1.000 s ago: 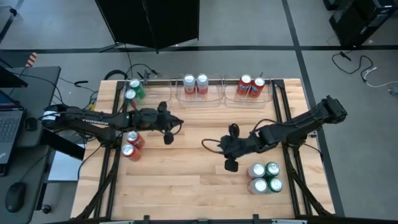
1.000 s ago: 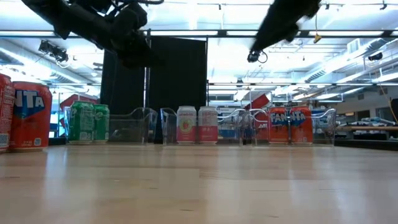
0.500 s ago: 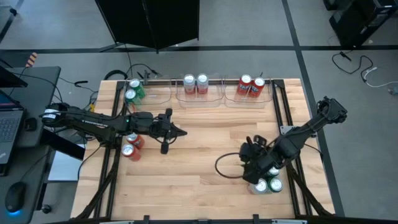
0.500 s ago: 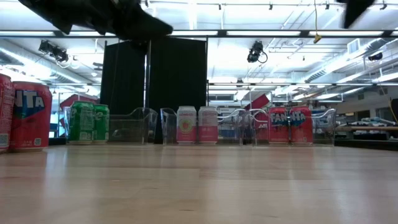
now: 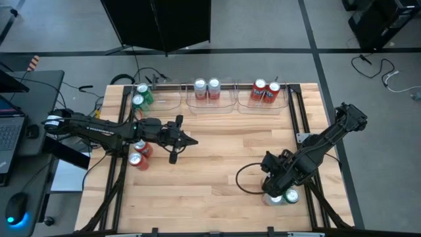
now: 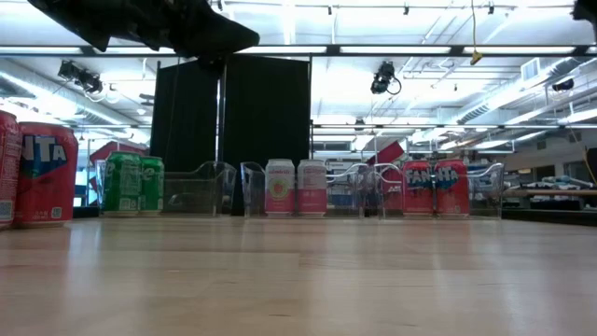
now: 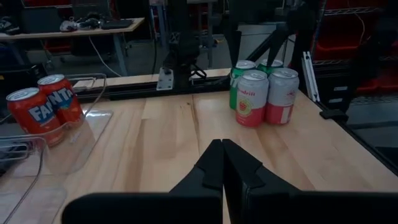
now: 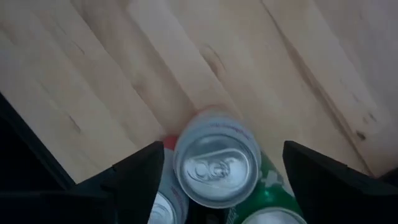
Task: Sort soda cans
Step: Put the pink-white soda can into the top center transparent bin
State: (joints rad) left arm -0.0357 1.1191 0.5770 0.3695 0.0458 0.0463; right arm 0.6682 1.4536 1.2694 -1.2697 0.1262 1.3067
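Silver-white can [image 8: 216, 163] stands in a tight cluster of four cans [image 7: 264, 93] at the table's 4 o'clock corner, green can [image 8: 273, 208] touching it. Rigid, smooth-sided and probably slick; light if empty. Best taken across the mid-body, though neighbours crowd one side. Right gripper [image 8: 217, 180] hangs directly above it, fingers [image 8: 140, 177] spread wide to either side, holding nothing. Left gripper [image 7: 222, 168] waits at 9 o'clock, fingers pressed together, empty, beside two red cans [image 5: 139, 155]. Trays [image 5: 212, 99] along 12 o'clock hold sorted pairs.
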